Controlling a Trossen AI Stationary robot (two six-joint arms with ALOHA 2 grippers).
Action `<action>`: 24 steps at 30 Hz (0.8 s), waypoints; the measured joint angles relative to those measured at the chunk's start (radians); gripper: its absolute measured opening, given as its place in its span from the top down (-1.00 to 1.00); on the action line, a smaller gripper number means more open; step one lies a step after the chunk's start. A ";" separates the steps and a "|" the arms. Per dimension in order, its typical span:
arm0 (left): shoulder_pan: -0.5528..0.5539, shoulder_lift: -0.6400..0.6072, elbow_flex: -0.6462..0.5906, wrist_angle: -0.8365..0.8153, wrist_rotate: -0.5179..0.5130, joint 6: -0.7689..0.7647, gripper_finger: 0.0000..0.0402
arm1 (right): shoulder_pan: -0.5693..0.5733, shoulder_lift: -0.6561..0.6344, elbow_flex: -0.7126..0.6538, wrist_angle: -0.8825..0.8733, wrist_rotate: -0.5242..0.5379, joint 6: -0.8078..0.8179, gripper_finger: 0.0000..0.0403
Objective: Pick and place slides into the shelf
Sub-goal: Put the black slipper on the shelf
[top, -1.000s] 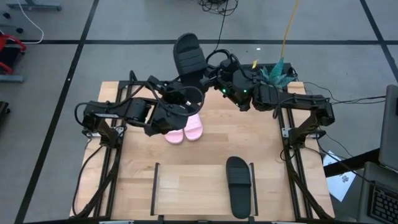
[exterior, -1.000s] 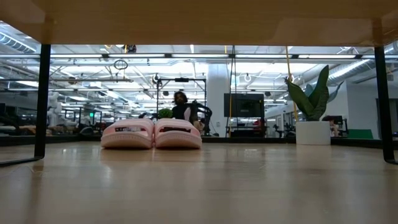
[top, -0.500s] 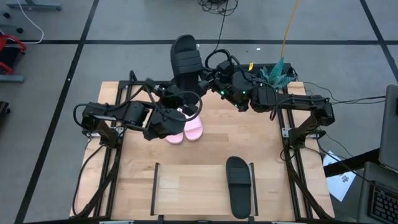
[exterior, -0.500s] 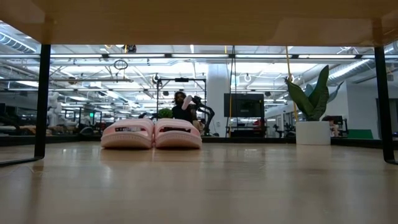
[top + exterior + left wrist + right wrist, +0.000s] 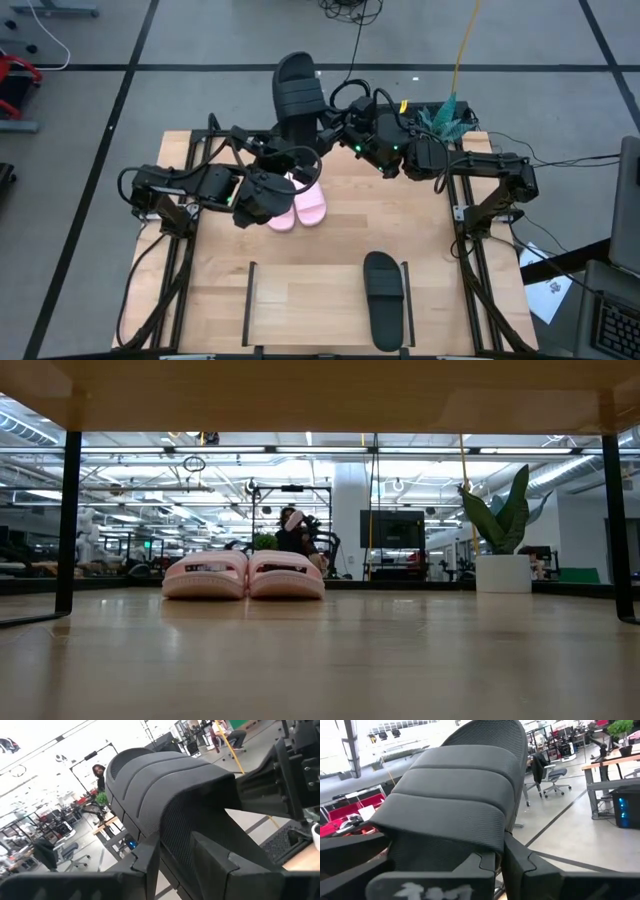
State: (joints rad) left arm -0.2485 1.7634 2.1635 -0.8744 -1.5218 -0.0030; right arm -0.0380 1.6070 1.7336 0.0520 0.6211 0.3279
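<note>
A black slide (image 5: 299, 92) is held up in the air over the table's far edge by both grippers. My left gripper (image 5: 291, 150) grips its near end, and my right gripper (image 5: 333, 122) is shut on its right side. The ribbed strap (image 5: 455, 785) fills both wrist views. The pink pair (image 5: 298, 206) stands sole down on the tabletop under my left arm. A second black slide (image 5: 385, 298) lies on the shelf (image 5: 300, 305), close to its right rail. My left gripper pinches the black slide's near end (image 5: 176, 837) between its two fingers (image 5: 148, 865), coming level from the table's near side. The slide is lifted clear and reaches away from the fingers. My right gripper is shut on the slide's right edge beside the strap (image 5: 487, 851), coming level from the table's right. Its own fingers (image 5: 520, 865) hide the exact spot.
The shelf's black rails (image 5: 250, 300) (image 5: 407, 298) stand at its two ends, with bare board left of the black slide. A plant (image 5: 445, 118) sits at the table's far right corner. A person (image 5: 291, 530) shows far off in the room.
The held black slide has turned a little in the air: its far end has swung toward the table's left, and it now points more straight away from the table. Both grippers have kept their hold and their places.
</note>
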 joint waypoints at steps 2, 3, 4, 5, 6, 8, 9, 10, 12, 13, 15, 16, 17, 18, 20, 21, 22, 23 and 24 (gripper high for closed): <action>-0.001 0.000 0.000 0.008 -0.006 0.006 0.44 | 0.000 0.000 0.000 0.003 -0.012 0.000 1.00; -0.001 0.000 0.000 0.009 -0.008 0.009 0.44 | -0.002 0.000 0.000 0.006 -0.019 0.000 1.00; -0.001 0.000 0.000 0.010 -0.009 0.010 0.44 | -0.006 0.000 0.000 0.009 -0.023 -0.001 1.00; 0.000 0.000 0.000 0.011 -0.010 0.018 0.44 | -0.008 0.000 0.000 0.011 -0.025 -0.002 1.00; 0.000 0.000 0.000 0.013 -0.012 0.028 0.44 | -0.008 0.000 0.000 0.011 -0.025 -0.003 1.00; 0.000 0.001 0.000 0.013 -0.027 0.045 0.44 | -0.008 0.000 0.000 0.011 -0.024 -0.009 1.00; -0.003 0.001 0.000 0.013 -0.031 0.049 0.44 | -0.008 0.000 0.000 0.011 -0.025 -0.011 1.00; -0.005 0.001 0.000 0.013 -0.036 0.050 0.44 | -0.010 0.000 0.000 0.011 -0.027 -0.012 1.00; -0.013 0.001 0.000 0.013 -0.045 0.053 0.44 | -0.020 0.000 0.000 0.010 -0.043 -0.015 1.00; -0.015 0.001 0.000 0.014 -0.046 0.057 0.44 | -0.022 0.000 0.000 0.006 -0.050 -0.017 1.00; -0.021 -0.003 0.000 0.016 -0.051 0.069 0.44 | -0.025 0.002 -0.001 0.004 -0.063 -0.010 1.00; -0.021 -0.006 0.000 0.017 -0.050 0.074 0.44 | -0.026 0.002 -0.002 0.005 -0.070 -0.001 1.00; -0.022 -0.007 0.000 0.019 -0.050 0.081 0.44 | -0.026 0.003 -0.002 0.008 -0.072 0.001 1.00; -0.022 -0.008 0.000 0.019 -0.050 0.084 0.44 | -0.027 0.003 -0.002 0.010 -0.070 0.000 1.00; -0.026 -0.007 0.000 0.031 -0.049 0.081 0.44 | -0.031 0.002 -0.002 -0.001 -0.052 -0.007 1.00; -0.030 -0.006 0.000 0.051 -0.048 0.092 0.44 | -0.032 0.002 -0.002 -0.017 -0.042 -0.003 1.00; -0.031 -0.006 0.000 0.069 -0.046 0.118 0.44 | -0.034 0.002 -0.011 -0.019 -0.037 0.006 1.00; -0.030 -0.006 0.000 0.082 -0.045 0.145 0.44 | -0.036 0.001 -0.024 -0.014 -0.038 0.020 1.00; -0.025 -0.006 0.000 0.094 -0.045 0.162 0.44 | -0.037 0.001 -0.036 -0.005 -0.039 0.037 1.00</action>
State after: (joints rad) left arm -0.2735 1.7569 2.1639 -0.7802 -1.5665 0.1591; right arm -0.0746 1.6081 1.6972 0.0472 0.5819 0.3646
